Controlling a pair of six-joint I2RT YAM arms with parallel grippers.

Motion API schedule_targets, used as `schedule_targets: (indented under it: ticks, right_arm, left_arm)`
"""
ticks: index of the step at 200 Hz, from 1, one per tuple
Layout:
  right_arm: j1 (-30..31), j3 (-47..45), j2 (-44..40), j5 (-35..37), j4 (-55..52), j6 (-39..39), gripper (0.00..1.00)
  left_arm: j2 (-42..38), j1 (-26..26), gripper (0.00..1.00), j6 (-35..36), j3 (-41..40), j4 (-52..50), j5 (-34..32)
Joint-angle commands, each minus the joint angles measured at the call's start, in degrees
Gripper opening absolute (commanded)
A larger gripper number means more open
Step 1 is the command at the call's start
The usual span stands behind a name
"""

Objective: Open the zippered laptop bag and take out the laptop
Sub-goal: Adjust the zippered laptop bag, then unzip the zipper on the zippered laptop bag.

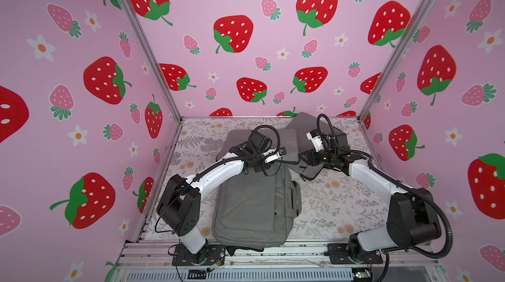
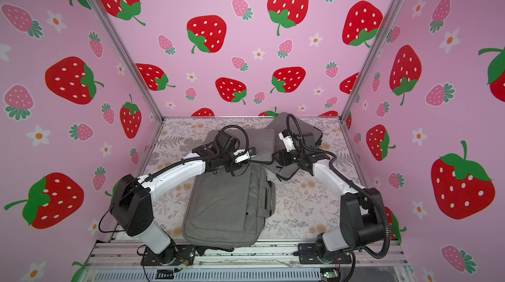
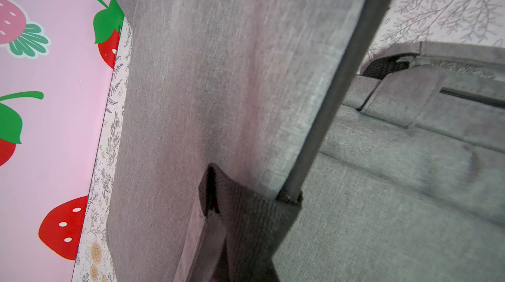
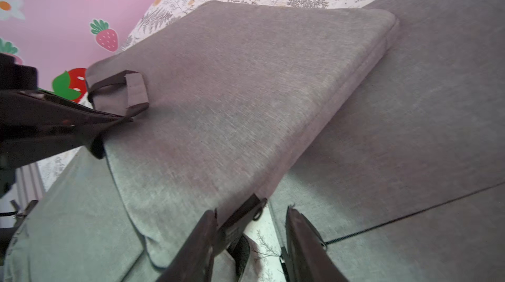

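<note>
Note the laptop bag and sleeve: matt grey woven cloth, slightly rough. Your tabletop carries a smooth floral print; the rails are bare metal, the left arm shell glossy white plastic.

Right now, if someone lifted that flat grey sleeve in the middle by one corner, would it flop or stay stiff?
Probably fairly stiff: the grey sleeve shows a flat face and straight edges though it partly rests on the bigger bag. Its woven cloth looks rough, so likely not slippery. Flat, it should slide, not roll.
</note>
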Motion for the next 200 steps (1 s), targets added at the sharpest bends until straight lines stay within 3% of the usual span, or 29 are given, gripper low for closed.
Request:
schedule_targets:
  ticks: [1, 87, 150, 200]
  right_arm:
    - [0.0, 0.4, -0.5, 6.9, -4.7, -2.6, 0.43]
    - [-1.9, -0.6, 2.3, 10.9, -7.2, -2.6, 0.37]
    - [-2.0, -4.5, -3.6, 0.6, -1.6, -10.5, 0.37]
    - [-2.0, -8.5, -1.0, -3.8, 7.0, -18.0, 0.38]
  left_arm:
    - [-1.9, -0.1, 0.0, -0.1, 1.2, -2.8, 0.9]
    - [-3.0, -0.1, 0.0, -0.4, 0.9, -3.9, 0.5]
    - [-3.7, 0.1, 0.0, -0.3, 0.5, -4.4, 0.5]
    - [-4.6, 0.5, 0.0, -0.4, 0.2, -4.3, 2.9]
